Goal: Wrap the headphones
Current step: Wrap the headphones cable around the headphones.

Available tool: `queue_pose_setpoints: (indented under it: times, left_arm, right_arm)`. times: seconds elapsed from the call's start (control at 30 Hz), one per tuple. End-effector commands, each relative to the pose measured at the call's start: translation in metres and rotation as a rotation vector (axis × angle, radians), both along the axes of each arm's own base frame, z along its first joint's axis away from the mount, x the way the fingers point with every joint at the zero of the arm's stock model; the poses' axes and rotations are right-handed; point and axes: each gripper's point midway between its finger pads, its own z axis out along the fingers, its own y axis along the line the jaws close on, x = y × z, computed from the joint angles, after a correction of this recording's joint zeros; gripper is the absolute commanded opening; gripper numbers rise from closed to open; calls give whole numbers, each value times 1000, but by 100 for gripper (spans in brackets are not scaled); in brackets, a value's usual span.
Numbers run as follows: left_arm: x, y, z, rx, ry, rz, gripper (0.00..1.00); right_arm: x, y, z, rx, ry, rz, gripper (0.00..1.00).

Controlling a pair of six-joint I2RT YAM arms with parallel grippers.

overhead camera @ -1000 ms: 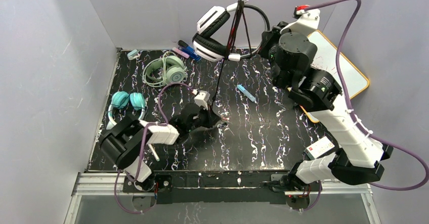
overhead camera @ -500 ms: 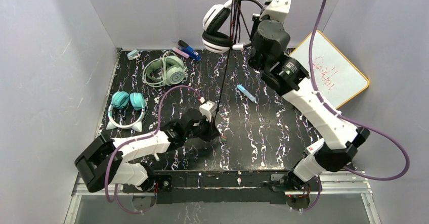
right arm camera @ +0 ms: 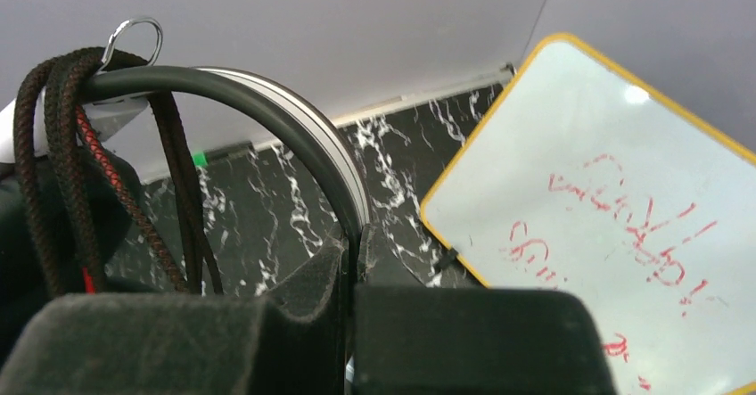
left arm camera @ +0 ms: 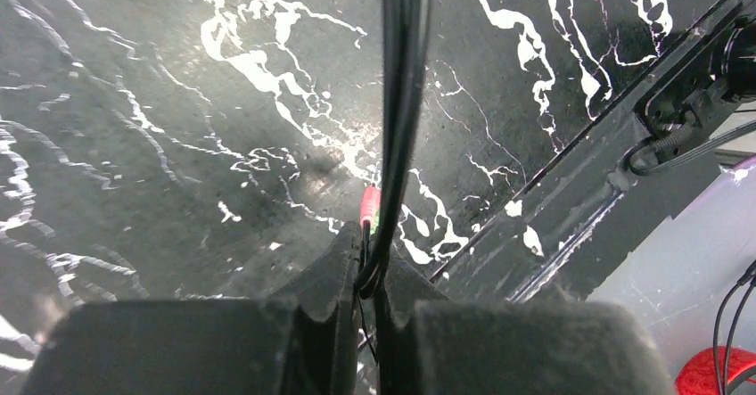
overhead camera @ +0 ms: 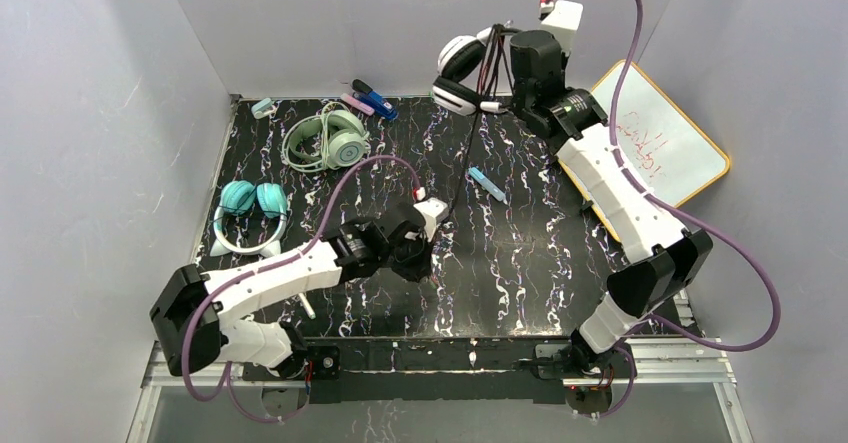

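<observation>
Two pinches (tight): right gripper (right arm camera: 351, 250) on headphones (right arm camera: 267, 99), left gripper (left arm camera: 372, 272) on cable (left arm camera: 399, 101).

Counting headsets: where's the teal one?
Top view: the teal headset lies at the left edge of the table, nearer the arms than the mint-green headset.

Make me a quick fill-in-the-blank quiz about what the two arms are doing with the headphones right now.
The right gripper grips the black-and-white headset by its ____.
The left gripper pinches that headset's black ____.
The whiteboard has writing in ____.
Missing words: band, cable, red.
</observation>
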Motion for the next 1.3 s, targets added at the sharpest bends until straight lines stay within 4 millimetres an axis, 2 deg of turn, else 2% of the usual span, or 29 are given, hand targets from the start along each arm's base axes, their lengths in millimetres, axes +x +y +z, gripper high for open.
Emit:
queue_pose_setpoints:
  times: [0.0, 0.13, 0.33, 0.4, 0.5, 0.57, 0.6, 0.77, 0.9, 1.03, 1.17, 1.27]
  left_arm:
    - [7, 35, 48, 162, -97, 8, 0]
    - [14, 49, 97, 171, -190, 23, 0]
    - [27, 62, 155, 218, -293, 24, 0]
    - [38, 61, 177, 236, -346, 33, 0]
    - [55, 50, 213, 221, -430, 33, 0]
    - [65, 42, 223, 233, -452, 31, 0]
    - [70, 38, 225, 240, -440, 22, 0]
    - [100, 16, 205, 271, -269, -8, 0]
    - [119, 7, 202, 252, -284, -22, 0]
    - [137, 19, 198, 282, -301, 15, 0]
    - [150, 36, 195, 268, -281, 61, 0]
    - [154, 45, 203, 244, -308, 91, 0]
  right_arm:
    - [2, -7, -6, 99, -36, -3, 1]
    - [-2, -11, -42, 27, 57, -2, 1]
    - [-21, -21, -90, -28, 162, 4, 1]
    - [-31, -25, -107, -41, 202, 7, 1]
    - [-47, -23, -128, -28, 260, 47, 1]
    - [-61, -14, -137, -21, 283, 103, 1]
    - [-69, -9, -139, -26, 287, 126, 1]
    - [-110, 18, -151, -33, 319, 260, 1]
    - [-134, 39, -154, -20, 334, 381, 1]
    - [-153, 49, -156, -19, 338, 470, 1]
    - [-163, 47, -156, -19, 349, 500, 1]
    - [-166, 40, -166, -46, 390, 474, 1]
